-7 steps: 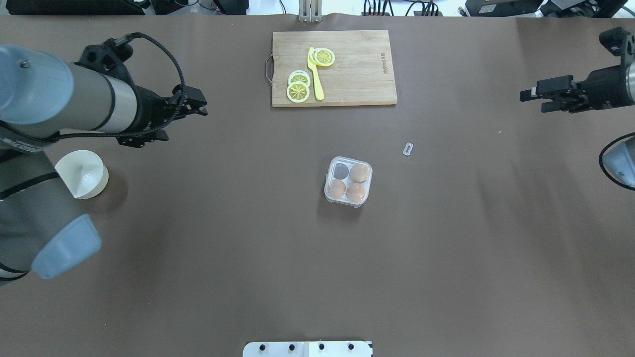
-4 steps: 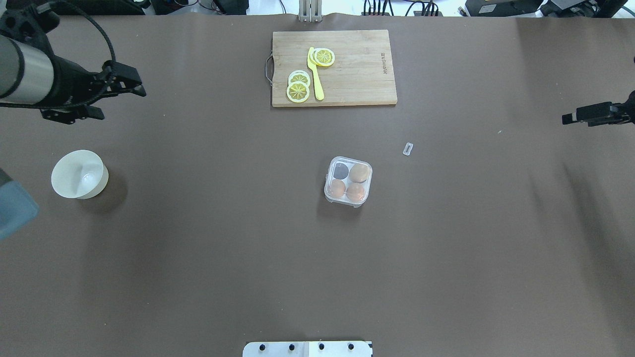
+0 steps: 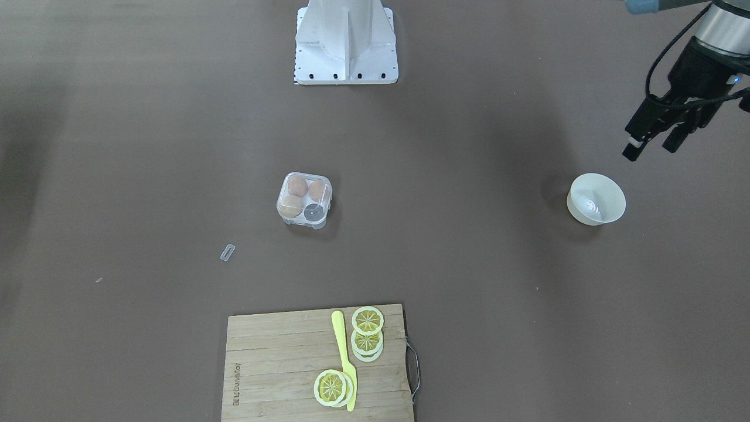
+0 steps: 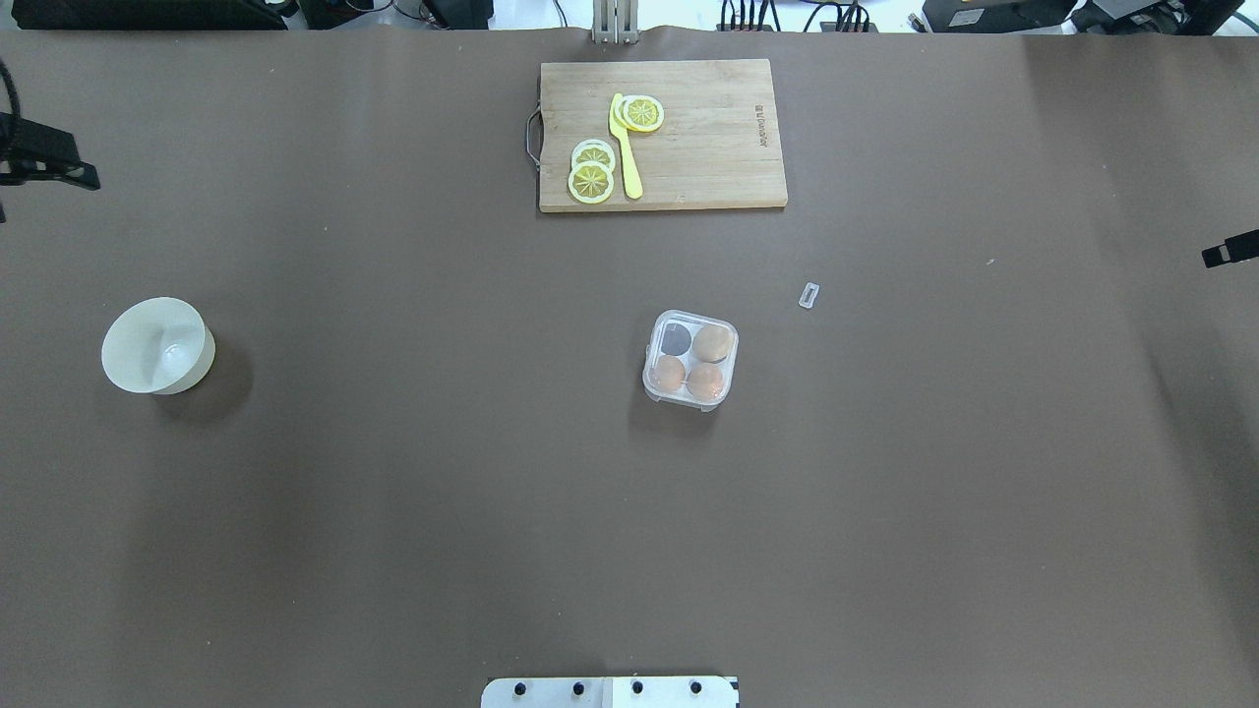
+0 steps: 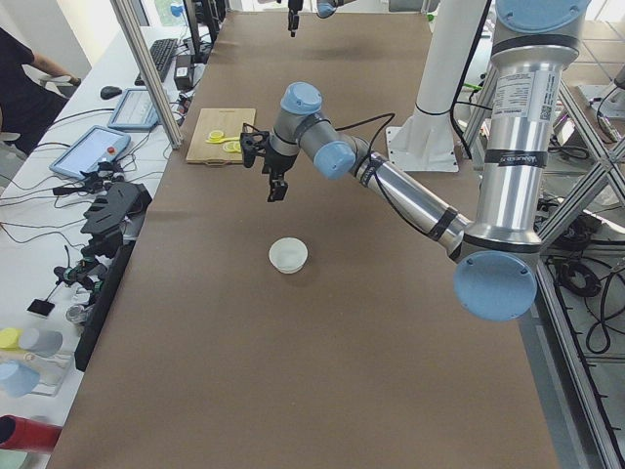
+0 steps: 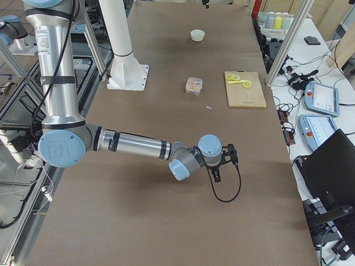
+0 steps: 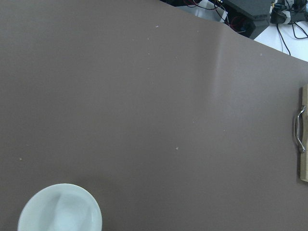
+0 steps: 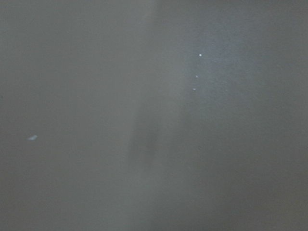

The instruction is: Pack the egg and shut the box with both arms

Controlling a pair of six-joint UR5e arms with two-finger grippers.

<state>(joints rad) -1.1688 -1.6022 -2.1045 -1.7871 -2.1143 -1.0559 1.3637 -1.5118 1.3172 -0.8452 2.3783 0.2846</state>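
Clear box [image 4: 690,358] in the middle of the table [image 4: 393,511], lid seemingly down, three of four cells filled. Reddish-brown egg [image 4: 704,381] in a near cell beside its twin [image 4: 668,373] (no telling which of the pair is the packed one), paler egg [image 4: 712,342] behind, fourth cell dark. Left gripper [image 3: 649,150] up near the bowl [image 3: 596,199], jaws parted, empty, probably still moving clear of finished work. Right gripper [image 4: 1228,255] cut off at the overhead edge, only a black tip showing, so no telling how far open. Right wrist view just blurred grey.
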